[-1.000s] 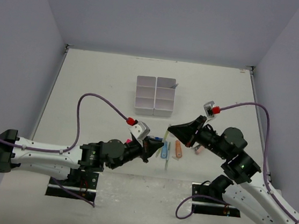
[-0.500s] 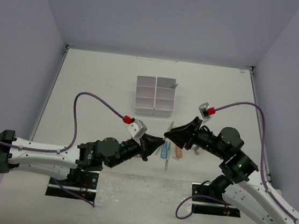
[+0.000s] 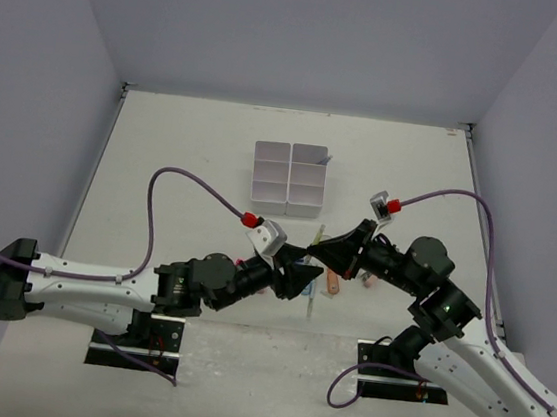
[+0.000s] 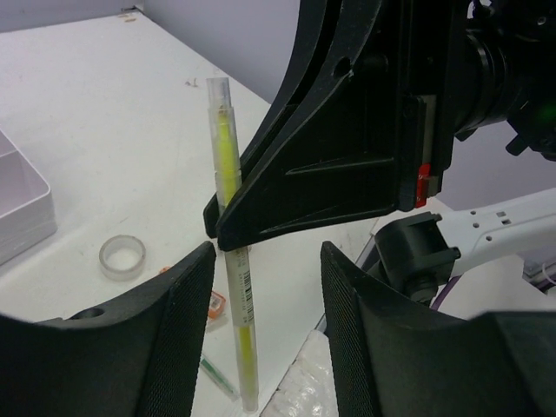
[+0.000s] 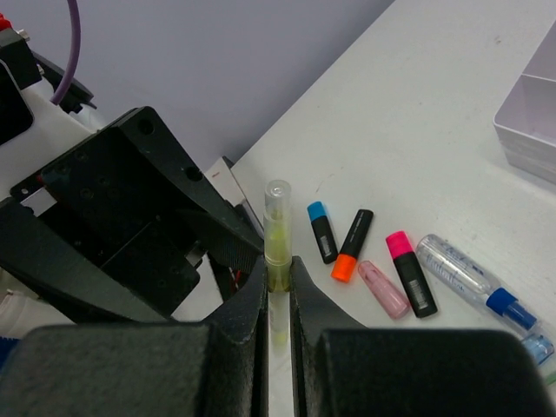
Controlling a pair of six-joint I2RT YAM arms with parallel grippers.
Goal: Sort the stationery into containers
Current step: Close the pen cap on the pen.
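A clear pen with a yellow core (image 5: 277,228) stands between the two grippers above the table. My right gripper (image 5: 278,276) is shut on it, seen in the left wrist view as black jaws clamping the pen (image 4: 228,165). My left gripper (image 4: 265,261) is open, one finger on each side of the pen's lower end without touching it. In the top view the two grippers, left (image 3: 297,271) and right (image 3: 319,245), meet tip to tip. The white organiser tray (image 3: 289,180) sits beyond them.
On the table under the left gripper lie a blue-ended highlighter (image 5: 322,231), an orange-ended one (image 5: 351,246), a pink eraser (image 5: 384,289), a pink-ended highlighter (image 5: 411,274) and a blue-capped glue pen (image 5: 469,282). A tape ring (image 4: 121,257) lies near the tray's corner (image 4: 19,208).
The left gripper, shut on the pen a second ago, has opened. The right gripper came in and closed on the pen. The left arm has shifted slightly right.
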